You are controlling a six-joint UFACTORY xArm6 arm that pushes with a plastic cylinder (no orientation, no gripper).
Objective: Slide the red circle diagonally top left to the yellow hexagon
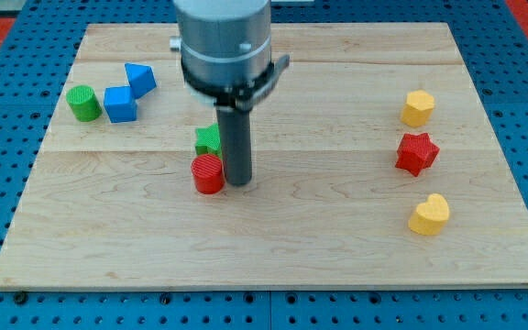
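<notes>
Here my tip [238,182] rests on the wooden worktop [337,238], just beside the red circle [208,173] on that block's right as the view has it, so near that they seem to touch, though I cannot tell for sure. There is no hand on this arm: it ends in a plain dark rod, so nothing is grasped or clenched. The red circle lies a little left of the worktop's middle. Directly above it in the view, and touching or nearly touching it, sits a green block [208,139] whose shape the rod partly hides.

The yellow hexagon [417,108] stands well apart, far toward the view's right and upper part. Below it sits a red star [416,153], and lower still a yellow heart [429,214].

At the view's upper left three blocks cluster: a green cylinder [83,103], a blue cube [120,104] just beside it, and a blue triangular block [140,78] touching the cube's upper right corner.
</notes>
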